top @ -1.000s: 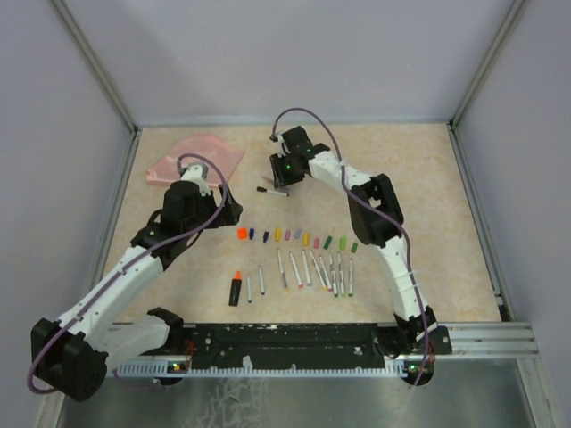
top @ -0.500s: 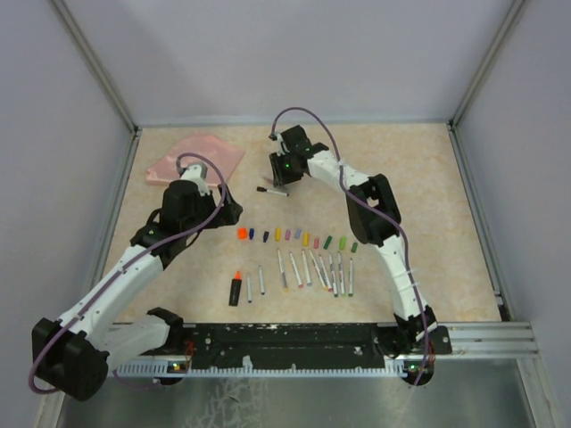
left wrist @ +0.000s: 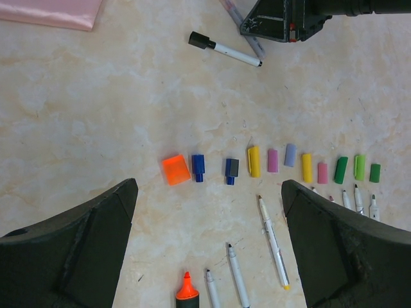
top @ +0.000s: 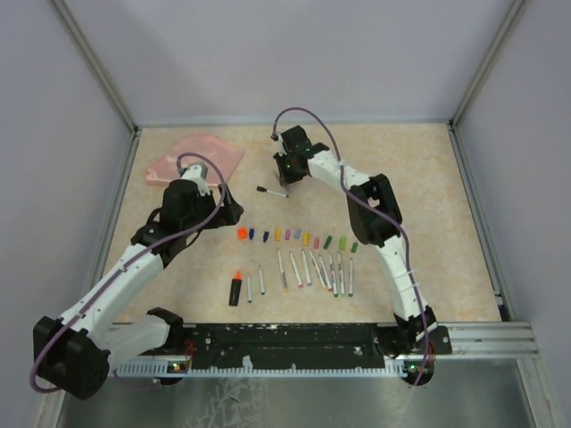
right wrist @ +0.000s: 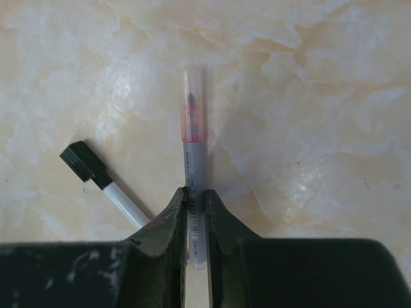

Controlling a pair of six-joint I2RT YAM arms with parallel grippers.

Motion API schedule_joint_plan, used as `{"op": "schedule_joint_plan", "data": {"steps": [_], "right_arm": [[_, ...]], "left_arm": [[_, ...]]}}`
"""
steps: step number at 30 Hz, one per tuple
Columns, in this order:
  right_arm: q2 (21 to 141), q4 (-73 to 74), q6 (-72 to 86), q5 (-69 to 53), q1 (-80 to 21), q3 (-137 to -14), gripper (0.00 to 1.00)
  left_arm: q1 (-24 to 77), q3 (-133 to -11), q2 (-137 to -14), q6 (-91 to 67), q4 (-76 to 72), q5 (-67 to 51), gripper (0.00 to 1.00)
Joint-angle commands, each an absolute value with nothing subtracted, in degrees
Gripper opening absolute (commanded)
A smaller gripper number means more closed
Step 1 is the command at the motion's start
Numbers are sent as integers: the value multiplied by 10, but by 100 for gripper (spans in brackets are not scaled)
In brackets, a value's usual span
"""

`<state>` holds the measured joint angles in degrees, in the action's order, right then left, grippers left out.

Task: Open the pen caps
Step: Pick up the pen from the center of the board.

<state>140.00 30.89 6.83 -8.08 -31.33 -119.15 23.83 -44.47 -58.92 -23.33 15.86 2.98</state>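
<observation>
**Grey pen [right wrist: 194, 167] gripped, clear cap [right wrist: 192, 90] not yet off**

The right fingers [right wrist: 168, 224] are closed tight on the barrel, with the cap sticking out at 12 o'clock, untouched. Best to keep that grip low, lift clear of the black-capped pen [right wrist: 106, 179] lying at 9 o'clock, then have the cap pulled straight along the barrel. The left fingers [left wrist: 83, 237] are spread wide and hold nothing, hovering over the row of loose caps [left wrist: 273, 160] on the surface [left wrist: 96, 96].

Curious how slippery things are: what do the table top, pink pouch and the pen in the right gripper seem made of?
Table top: perhaps laminate or stone, glossy, beige veining. Pink pouch: likely thin plastic film, soft sheen. Pen: smooth plastic; cap frosted see-through, reddish tip visible inside.
</observation>
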Motion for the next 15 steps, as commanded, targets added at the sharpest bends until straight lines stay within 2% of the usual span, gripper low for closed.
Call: {"op": "schedule_joint_plan", "data": {"steps": [1, 8, 15], "right_arm": [[1360, 349, 47, -13, -309, -1151, 7], [1291, 349, 41, 26, -309, -1057, 7], [1242, 358, 40, 40, -309, -979, 11]], "left_arm": [[233, -448, -593, -240, 145, 12, 97], [230, -447, -589, -251, 139, -6, 97], [228, -441, -585, -267, 122, -39, 97]]}}
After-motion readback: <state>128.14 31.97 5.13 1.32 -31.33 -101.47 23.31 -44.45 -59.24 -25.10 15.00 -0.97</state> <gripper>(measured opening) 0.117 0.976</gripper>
